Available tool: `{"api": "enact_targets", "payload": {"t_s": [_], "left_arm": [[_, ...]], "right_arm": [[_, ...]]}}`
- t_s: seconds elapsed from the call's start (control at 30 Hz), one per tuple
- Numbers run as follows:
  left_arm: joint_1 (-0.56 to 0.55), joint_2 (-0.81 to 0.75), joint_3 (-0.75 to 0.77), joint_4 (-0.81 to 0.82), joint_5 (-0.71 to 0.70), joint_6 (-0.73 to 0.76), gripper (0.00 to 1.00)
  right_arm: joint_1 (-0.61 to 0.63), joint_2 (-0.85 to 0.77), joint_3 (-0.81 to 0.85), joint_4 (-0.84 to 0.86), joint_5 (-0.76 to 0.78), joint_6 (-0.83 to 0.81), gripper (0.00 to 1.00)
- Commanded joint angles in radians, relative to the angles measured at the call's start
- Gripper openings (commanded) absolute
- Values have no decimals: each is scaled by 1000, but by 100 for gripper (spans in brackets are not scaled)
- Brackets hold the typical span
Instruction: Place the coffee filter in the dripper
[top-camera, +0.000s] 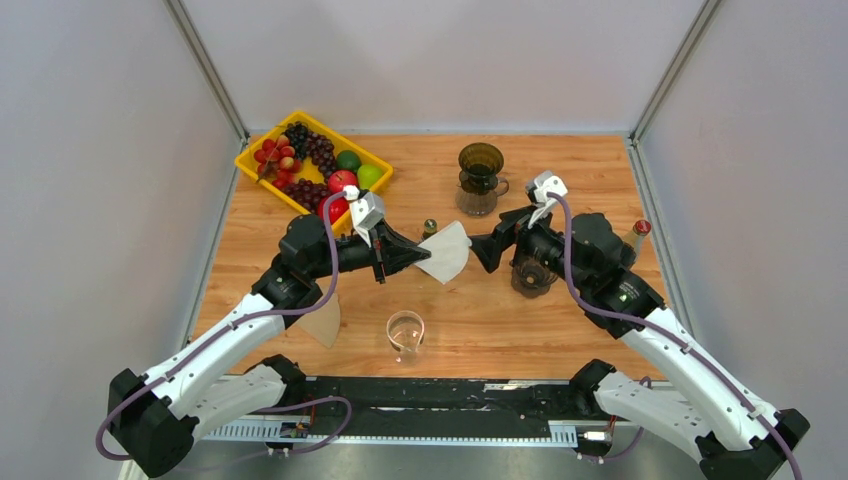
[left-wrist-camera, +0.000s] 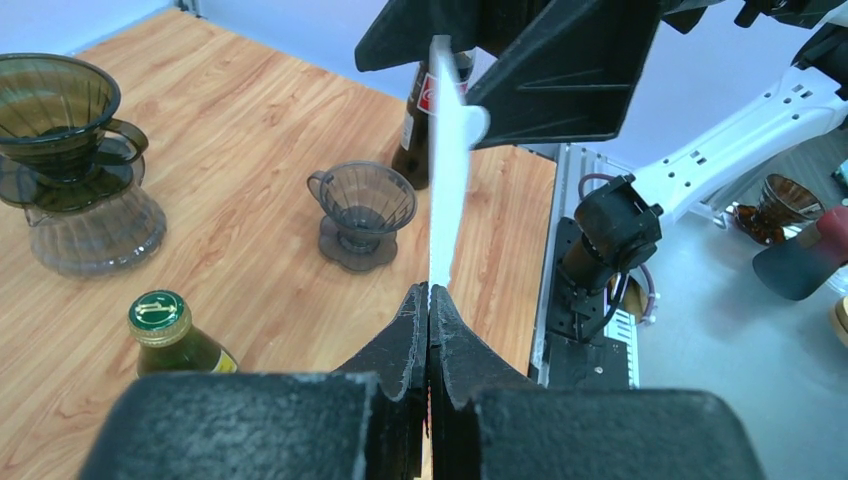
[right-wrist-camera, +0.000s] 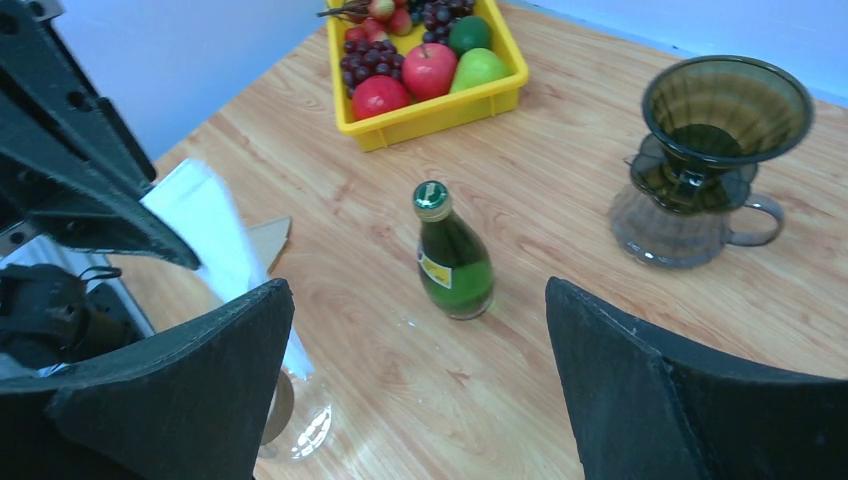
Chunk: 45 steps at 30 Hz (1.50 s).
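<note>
Now pinching the coffee filter (top-camera: 447, 250) in the left gripper (top-camera: 424, 257), reaching out level; facing it with the right gripper (top-camera: 481, 249), spread wide

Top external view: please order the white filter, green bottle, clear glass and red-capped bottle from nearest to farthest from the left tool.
1. White filter: held in the left tool.
2. Green bottle: just behind its tip.
3. Clear glass: lower in the view, near side.
4. Red-capped bottle: far right side.
</note>
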Motion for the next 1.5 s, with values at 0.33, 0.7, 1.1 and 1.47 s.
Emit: {"api": "enact_targets", "payload": {"t_s": [0.33,0.7,1.1,1.47], "left_arm": [[-4,-16,-7,70,-8,-52,0],[-4,-20,-6,62,-9,-57,0],[-4,-21,-6,57,-1,-58,0],[-4,-10,-6,63,10,-60,0]], "right_arm": [[-1,-29,-18,65,-158,-3,100],[-1,-93,-30,56,24,9,100],[-1,-72,-10,59,-143,-22,100],[-2,-46,3,82,-257,-24,100]]}}
